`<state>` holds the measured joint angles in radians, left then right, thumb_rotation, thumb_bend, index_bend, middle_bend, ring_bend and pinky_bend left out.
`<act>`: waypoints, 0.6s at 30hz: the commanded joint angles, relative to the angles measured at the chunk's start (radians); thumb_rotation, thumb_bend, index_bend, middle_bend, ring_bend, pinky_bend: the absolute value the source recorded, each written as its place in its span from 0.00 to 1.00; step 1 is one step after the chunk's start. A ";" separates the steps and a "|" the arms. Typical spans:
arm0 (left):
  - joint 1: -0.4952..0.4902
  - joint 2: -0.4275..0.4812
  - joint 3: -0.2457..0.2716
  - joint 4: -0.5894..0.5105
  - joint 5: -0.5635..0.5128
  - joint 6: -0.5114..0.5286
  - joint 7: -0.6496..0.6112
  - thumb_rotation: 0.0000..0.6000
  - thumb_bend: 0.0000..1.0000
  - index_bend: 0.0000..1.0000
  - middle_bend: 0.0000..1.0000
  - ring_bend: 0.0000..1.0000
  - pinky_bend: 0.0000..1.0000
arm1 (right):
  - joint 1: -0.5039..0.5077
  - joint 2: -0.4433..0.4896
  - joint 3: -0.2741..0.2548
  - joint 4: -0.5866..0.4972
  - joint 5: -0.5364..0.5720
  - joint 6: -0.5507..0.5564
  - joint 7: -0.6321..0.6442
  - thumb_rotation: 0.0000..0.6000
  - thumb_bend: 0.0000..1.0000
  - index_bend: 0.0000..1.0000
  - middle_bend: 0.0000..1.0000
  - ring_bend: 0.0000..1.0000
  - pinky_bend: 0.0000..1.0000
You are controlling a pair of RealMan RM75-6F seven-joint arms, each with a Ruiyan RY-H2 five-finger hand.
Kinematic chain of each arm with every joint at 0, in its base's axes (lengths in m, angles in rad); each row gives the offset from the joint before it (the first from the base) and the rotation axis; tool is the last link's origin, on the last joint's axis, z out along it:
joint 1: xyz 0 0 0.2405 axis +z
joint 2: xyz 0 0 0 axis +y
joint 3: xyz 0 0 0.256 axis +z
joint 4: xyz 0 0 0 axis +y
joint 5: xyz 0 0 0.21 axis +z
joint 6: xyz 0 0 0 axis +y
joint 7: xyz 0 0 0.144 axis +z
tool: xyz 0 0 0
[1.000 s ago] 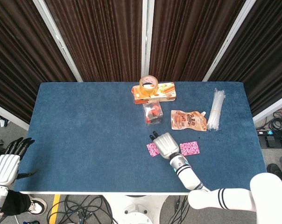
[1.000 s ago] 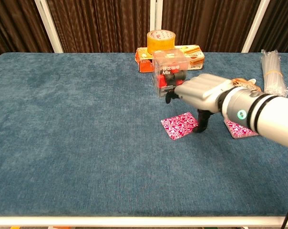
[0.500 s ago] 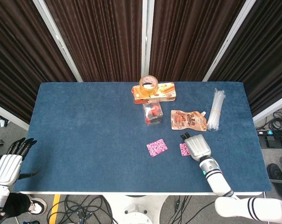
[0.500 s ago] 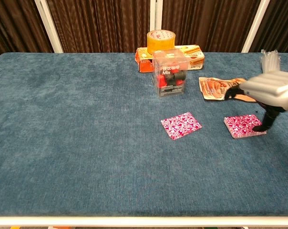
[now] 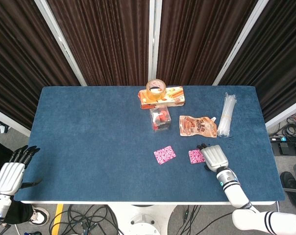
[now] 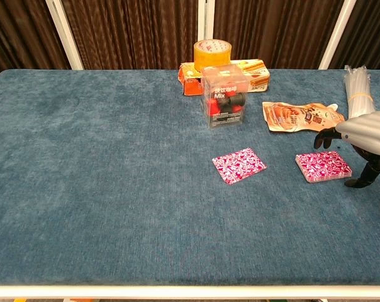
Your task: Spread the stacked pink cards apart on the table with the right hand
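One pink patterned card (image 5: 164, 154) (image 6: 238, 165) lies by itself on the blue table. To its right lies the pink card stack (image 5: 196, 156) (image 6: 323, 166). My right hand (image 5: 214, 157) (image 6: 366, 137) hovers just right of the stack, fingers extended and palm down, holding nothing; its thumb hangs down beside the stack's right edge. My left hand (image 5: 9, 174) sits off the table's left front corner, fingers apart and empty.
Behind the cards stand a clear box with red contents (image 5: 160, 119) (image 6: 225, 96), an orange snack pouch (image 5: 197, 126) (image 6: 301, 116), an orange carton (image 5: 161, 97) with a tape roll (image 5: 156, 88) on it, and a bundle of clear straws (image 5: 227, 114). The table's front edge (image 5: 138, 200) runs well below the cards.
My right hand moved right from the single card, passed over the stack, and now sits just right of it. The single card stayed where it was left. The left hand barely moved.
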<state>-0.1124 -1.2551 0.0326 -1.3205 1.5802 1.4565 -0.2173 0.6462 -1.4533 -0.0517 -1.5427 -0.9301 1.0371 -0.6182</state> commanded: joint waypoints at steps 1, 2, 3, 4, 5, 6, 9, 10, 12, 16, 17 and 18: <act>0.000 0.001 -0.001 0.001 0.000 0.002 -0.004 1.00 0.00 0.13 0.10 0.00 0.10 | -0.005 -0.010 0.005 0.012 -0.006 -0.005 0.004 1.00 0.12 0.24 0.24 0.71 0.75; 0.000 0.001 -0.002 0.002 0.000 0.002 -0.005 1.00 0.00 0.13 0.10 0.00 0.10 | -0.007 -0.014 0.007 0.015 -0.008 -0.006 0.004 1.00 0.13 0.24 0.24 0.71 0.75; 0.001 0.001 -0.001 0.003 0.000 0.003 -0.006 1.00 0.00 0.13 0.10 0.00 0.10 | -0.007 -0.016 0.010 0.018 -0.009 -0.008 0.004 1.00 0.13 0.24 0.24 0.71 0.75; 0.001 0.001 -0.001 0.003 0.000 0.003 -0.006 1.00 0.00 0.13 0.10 0.00 0.10 | -0.008 -0.018 0.012 0.019 -0.009 -0.010 0.004 1.00 0.13 0.24 0.24 0.71 0.75; 0.001 0.001 -0.001 0.004 0.000 0.003 -0.006 1.00 0.00 0.13 0.10 0.00 0.10 | -0.008 -0.020 0.014 0.022 -0.010 -0.013 0.003 1.00 0.13 0.24 0.24 0.71 0.75; 0.001 0.001 -0.001 0.004 0.001 0.002 -0.006 1.00 0.00 0.13 0.10 0.00 0.10 | -0.008 -0.023 0.017 0.024 -0.011 -0.015 0.003 1.00 0.13 0.24 0.24 0.71 0.75; 0.000 0.001 -0.001 0.004 0.001 0.004 -0.004 1.00 0.00 0.13 0.10 0.00 0.10 | -0.007 -0.029 0.025 0.029 -0.013 -0.021 0.003 1.00 0.13 0.24 0.24 0.71 0.75; 0.000 0.001 -0.002 0.003 0.001 0.004 -0.004 1.00 0.00 0.13 0.10 0.00 0.10 | -0.006 -0.031 0.027 0.031 -0.012 -0.024 0.002 1.00 0.13 0.24 0.24 0.71 0.75; 0.000 0.002 -0.002 0.002 0.001 0.005 -0.003 1.00 0.00 0.13 0.10 0.00 0.10 | -0.004 -0.034 0.033 0.033 -0.010 -0.030 -0.003 1.00 0.13 0.24 0.24 0.71 0.75; 0.000 0.003 -0.003 0.001 -0.002 0.003 -0.003 1.00 0.00 0.13 0.10 0.00 0.10 | -0.002 -0.041 0.040 0.038 -0.004 -0.038 -0.010 1.00 0.13 0.25 0.25 0.71 0.75; 0.001 0.003 -0.002 0.002 -0.003 0.001 -0.003 1.00 0.00 0.13 0.10 0.00 0.10 | -0.001 -0.043 0.041 0.040 -0.002 -0.041 -0.012 1.00 0.13 0.25 0.25 0.71 0.75; 0.001 0.002 -0.002 0.004 -0.004 0.000 -0.004 1.00 0.00 0.13 0.10 0.00 0.10 | -0.001 -0.044 0.042 0.041 0.000 -0.043 -0.015 1.00 0.13 0.25 0.25 0.71 0.75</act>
<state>-0.1118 -1.2529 0.0306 -1.3170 1.5768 1.4566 -0.2213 0.6450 -1.4971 -0.0108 -1.5023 -0.9311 0.9950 -0.6323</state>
